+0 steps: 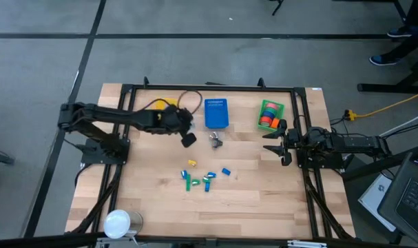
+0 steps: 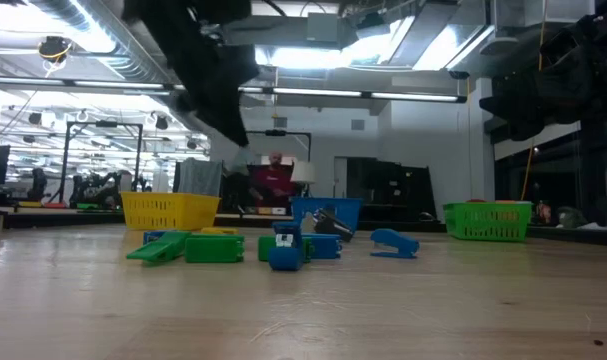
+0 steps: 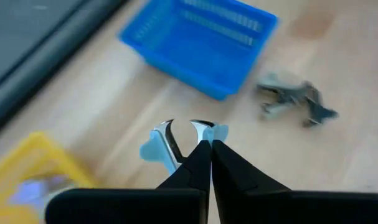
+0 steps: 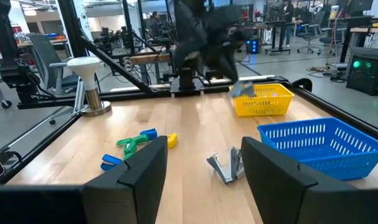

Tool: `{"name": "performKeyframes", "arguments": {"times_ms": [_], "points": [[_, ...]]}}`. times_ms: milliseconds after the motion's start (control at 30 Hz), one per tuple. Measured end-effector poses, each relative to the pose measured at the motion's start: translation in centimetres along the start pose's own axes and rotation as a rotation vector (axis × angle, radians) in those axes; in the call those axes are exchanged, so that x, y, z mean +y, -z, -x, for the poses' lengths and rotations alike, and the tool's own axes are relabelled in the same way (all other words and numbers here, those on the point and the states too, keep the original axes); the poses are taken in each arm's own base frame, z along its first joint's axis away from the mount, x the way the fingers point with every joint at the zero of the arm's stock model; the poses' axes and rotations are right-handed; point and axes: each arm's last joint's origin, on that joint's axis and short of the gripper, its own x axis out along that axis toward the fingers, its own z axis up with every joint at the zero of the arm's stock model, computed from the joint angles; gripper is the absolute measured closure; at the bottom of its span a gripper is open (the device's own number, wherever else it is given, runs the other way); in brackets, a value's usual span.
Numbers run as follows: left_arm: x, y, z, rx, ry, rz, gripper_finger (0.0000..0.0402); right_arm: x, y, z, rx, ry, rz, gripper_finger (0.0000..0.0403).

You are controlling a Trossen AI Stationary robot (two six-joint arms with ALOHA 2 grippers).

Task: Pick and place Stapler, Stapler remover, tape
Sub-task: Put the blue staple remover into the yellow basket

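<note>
Both arms are dark, nearly black, built from slim jointed links that widen into blocky housings at the joints, and each sits on a black base at a side edge of the counter. The left gripper (image 3: 204, 146) ends in two smooth black fingers (image 3: 192, 168) that taper to narrow tips. The right gripper (image 4: 204, 168) has broader, flat-faced black fingers (image 4: 145, 174) with squared, slanted upper edges.
</note>
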Motion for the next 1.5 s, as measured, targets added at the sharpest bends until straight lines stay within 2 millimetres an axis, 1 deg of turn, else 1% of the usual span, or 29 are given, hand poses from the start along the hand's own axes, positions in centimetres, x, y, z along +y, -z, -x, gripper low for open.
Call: {"name": "performKeyframes", "arguments": {"times_ms": [100,200,300,367,567,700,800,867,1033,1200,1367,1500], "points": [[1.4,0.0,1.5,-0.014,-0.092,0.026,0.0398,0.0,0.0,0.0,0.000,0.000,0.000,0.0192],[2.8,0.1,2.5,-0.017,-0.187,0.060,0.0398,0.0,0.0,0.0,0.000,0.000,0.000,0.0192],[4.4,0.3,2.9,0.004,-0.285,0.100,0.0398,0.0,0.0,0.0,0.000,0.000,0.000,0.0192],[5.4,0.5,2.8,0.038,-0.343,0.128,0.0398,0.0,0.0,0.0,0.000,0.000,0.000,0.0192],[8.4,0.7,1.6,0.152,-0.394,0.236,0.0398,0.0,0.0,0.0,0.000,0.000,0.000,0.0192],[9.8,0.7,0.3,0.216,-0.399,0.286,0.0398,0.0,0.0,0.0,0.000,0.000,0.000,0.0192],[10.6,0.9,-0.8,0.270,-0.397,0.281,0.0398,0.0,0.0,0.0,0.000,0.000,0.000,0.0192],[10.9,1.0,-1.7,0.307,-0.390,0.266,0.0398,0.0,0.0,0.0,0.000,0.000,0.000,0.0192],[11.3,1.0,-3.6,0.334,-0.335,0.229,0.0398,0.0,0.0,0.0,0.000,0.000,0.000,0.0192],[11.9,1.4,-4.9,0.390,-0.333,0.222,0.0398,0.0,0.0,0.0,0.000,0.000,0.000,0.0192],[12.4,1.6,-5.4,0.416,-0.341,0.189,0.0396,0.0,0.0,0.0,0.000,0.000,0.000,0.0192],[12.5,1.4,-5.1,0.411,-0.331,0.139,0.0376,0.0,0.0,0.0,0.000,0.000,0.000,0.0192]]}}
